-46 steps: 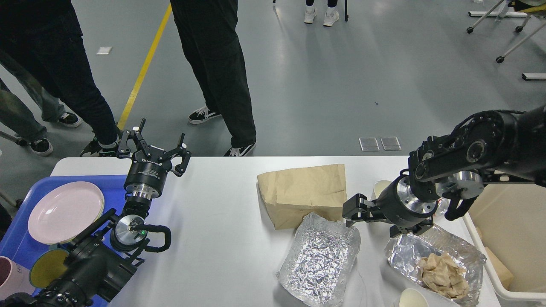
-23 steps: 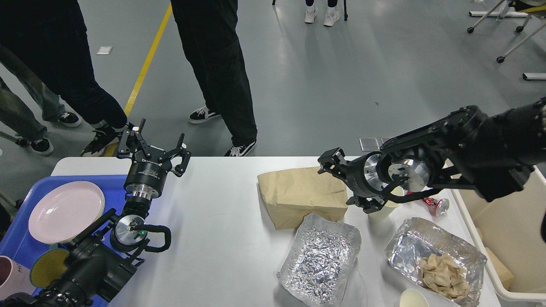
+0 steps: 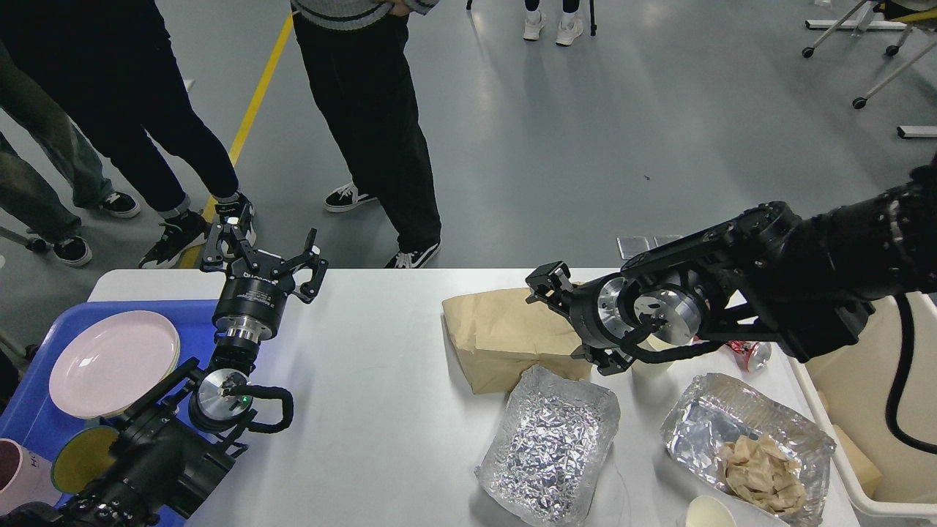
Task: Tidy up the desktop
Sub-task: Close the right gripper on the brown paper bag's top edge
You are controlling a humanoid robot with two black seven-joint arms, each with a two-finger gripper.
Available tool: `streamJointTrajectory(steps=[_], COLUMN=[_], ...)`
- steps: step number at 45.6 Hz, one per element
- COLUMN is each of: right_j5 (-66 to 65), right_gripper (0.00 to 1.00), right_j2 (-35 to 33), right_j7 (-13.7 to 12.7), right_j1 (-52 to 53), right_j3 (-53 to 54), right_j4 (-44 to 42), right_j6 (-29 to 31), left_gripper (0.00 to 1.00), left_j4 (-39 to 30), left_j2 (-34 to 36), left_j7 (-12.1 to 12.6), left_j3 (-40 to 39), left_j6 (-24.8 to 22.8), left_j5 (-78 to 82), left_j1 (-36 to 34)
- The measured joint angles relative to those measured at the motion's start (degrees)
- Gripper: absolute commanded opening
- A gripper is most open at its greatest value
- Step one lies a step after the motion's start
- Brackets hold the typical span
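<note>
Blue tray (image 3: 29, 410) at far left, on the desktop's (image 3: 381, 380) left end, holding a pink plate (image 3: 113, 364), a yellow dish (image 3: 82, 460) at 6 o'clock of it, and a pink cup (image 3: 16, 476) at the edge. Left gripper (image 3: 263, 252) just right of the tray's far corner, raised above the desktop, pointing to 12 o'clock, fingers spread wide, nothing between them. White desktop spanning nearly the full width, bare through the middle. Brown paper bag (image 3: 505, 337) lying flat right of centre. Right gripper (image 3: 567, 322) over the bag's right end, pointing to 9 o'clock, fingers apart; contact with the bag not clear. Empty foil tray (image 3: 549, 446) at 6 o'clock of the bag. Paper cup (image 3: 651, 362) partly hidden behind the right wrist. Crushed can (image 3: 750, 353) at 3 o'clock of it. Second foil tray (image 3: 747, 439) with crumpled brown paper (image 3: 761, 468) inside. Another paper cup (image 3: 706, 512) at the bottom edge. Beige bin (image 3: 878, 395) at far right, beside the desktop.
</note>
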Motion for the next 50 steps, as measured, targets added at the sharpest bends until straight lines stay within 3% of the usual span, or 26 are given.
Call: streamJointTrajectory(steps=[21,27,36,50], right_j5=[-0.02,-0.34,-0.78,-0.97], right_gripper=[1.0,1.0,1.0,1.0], right_j2=[2.87,5.17,10.73,12.39], right_j7=[0.05,0.08,0.09,-0.09], right_j1=[-3.1,-4.83,-7.85,-9.8], right_j3=[0.18,0.37,1.34,0.6], right_j4=[2.83,2.98,-0.93,-7.25], right_j6=[-0.26,-3.78,-9.06,-9.54], left_gripper=[0.96,0.96,0.96,0.96], left_j4=[0.0,0.0,0.0,0.0], left_j2=[-0.02,-0.02,-0.01,-0.01], left_j7=[0.0,0.0,0.0,0.0], left_j3=[0.0,0.0,0.0,0.02], left_j6=[0.0,-0.05,-0.1,-0.1], left_j5=[0.01,0.08,0.08,0.08], left_j1=[0.0,0.0,0.0,0.0])
